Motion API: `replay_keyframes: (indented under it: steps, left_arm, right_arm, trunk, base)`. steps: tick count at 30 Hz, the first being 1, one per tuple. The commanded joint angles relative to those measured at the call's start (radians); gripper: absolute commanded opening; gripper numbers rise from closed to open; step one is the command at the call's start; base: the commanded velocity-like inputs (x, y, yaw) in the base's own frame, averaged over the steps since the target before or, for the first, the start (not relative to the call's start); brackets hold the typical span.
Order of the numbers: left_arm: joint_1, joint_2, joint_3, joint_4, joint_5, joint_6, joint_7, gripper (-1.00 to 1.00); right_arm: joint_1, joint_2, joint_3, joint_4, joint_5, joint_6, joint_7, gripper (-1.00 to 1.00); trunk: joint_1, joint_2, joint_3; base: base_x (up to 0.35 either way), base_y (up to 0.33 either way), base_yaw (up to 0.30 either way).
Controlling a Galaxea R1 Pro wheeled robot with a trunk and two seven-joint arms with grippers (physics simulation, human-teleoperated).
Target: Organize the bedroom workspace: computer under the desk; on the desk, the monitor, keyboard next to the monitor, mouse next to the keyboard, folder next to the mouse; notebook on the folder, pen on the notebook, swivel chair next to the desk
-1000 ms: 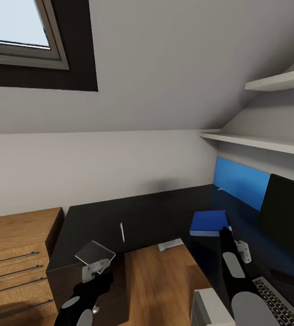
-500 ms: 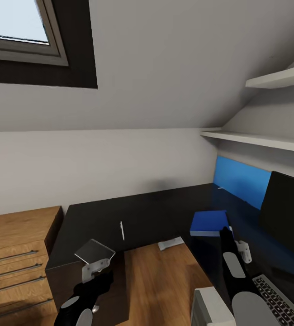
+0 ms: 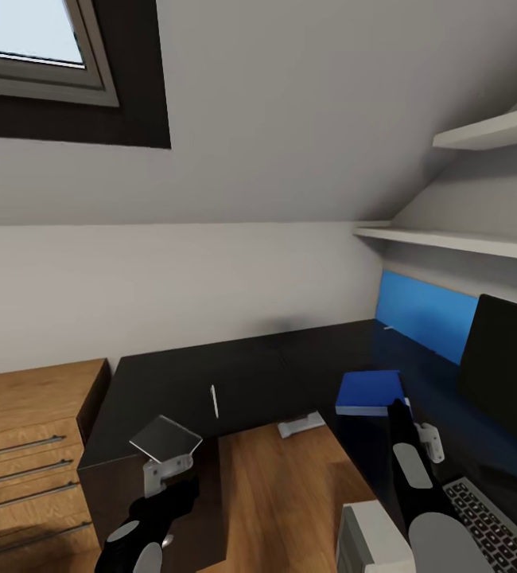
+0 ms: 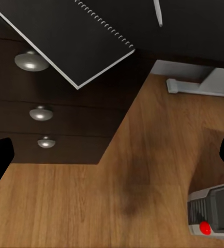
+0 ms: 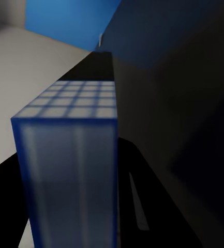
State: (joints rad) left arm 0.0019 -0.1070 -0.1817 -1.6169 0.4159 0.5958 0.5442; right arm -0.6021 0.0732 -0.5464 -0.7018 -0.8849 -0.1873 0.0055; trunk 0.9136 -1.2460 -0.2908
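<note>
Now the right gripper (image 3: 399,407) grips the blue folder (image 3: 368,392) above the bench (image 3: 242,374), beside the monitor (image 3: 503,374); the left gripper (image 3: 166,471) is open and empty near the notebook (image 3: 165,437). Lower the folder flat (clear of the pen (image 3: 214,400)) first.

left gripper (image 3: 165,471): empty, near notebook (image 3: 165,438) at desk (image 3: 250,374) edge
right gripper (image 3: 402,410): grips folder (image 3: 370,392) above desk
pen (image 3: 214,401): lying on desk
monitor (image 3: 507,382): right
keyboard (image 3: 493,521): lower right
</note>
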Motion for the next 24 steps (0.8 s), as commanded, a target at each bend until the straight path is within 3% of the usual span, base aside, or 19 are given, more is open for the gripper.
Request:
replay_keyframes:
  steps: [1, 6, 7, 24]
  left_arm:
    - [0.0, 0.0, -0.001, -0.001, 0.011, 0.001, 0.01, 1.0]
    - [0.0, 0.0, -0.002, -0.001, 0.011, 0.001, 0.01, 1.0]
    - [0.0, 0.0, -0.003, -0.001, 0.011, 0.001, 0.01, 1.0]
    - [0.0, 0.0, -0.02, -0.001, 0.012, 0.001, 0.01, 1.0]
  right_arm:
    - [-0.001, 0.001, -0.001, -0.001, -0.009, -0.002, 0.001, -1.0]
    - [0.0, 0.0, 0.0, -0.001, -0.009, -0.003, 0.001, -1.0]
    - [-0.001, 0.0, 0.0, -0.001, -0.009, -0.003, 0.001, 1.0]
    - [-0.001, -0.012, 0.0, -0.003, -0.008, -0.003, 0.001, 1.0]
  trunk:
    - [0.004, -0.008, -0.004]
    - [0.004, -0.008, -0.004]
    - [0.004, -0.008, -0.004]
    - [0.004, -0.008, -0.004]
  base:
    - [0.0, 0.0, 0.0]
    - [0.0, 0.0, 0.0]
    - [0.0, 0.0, 0.0]
    - [0.0, 0.0, 0.0]
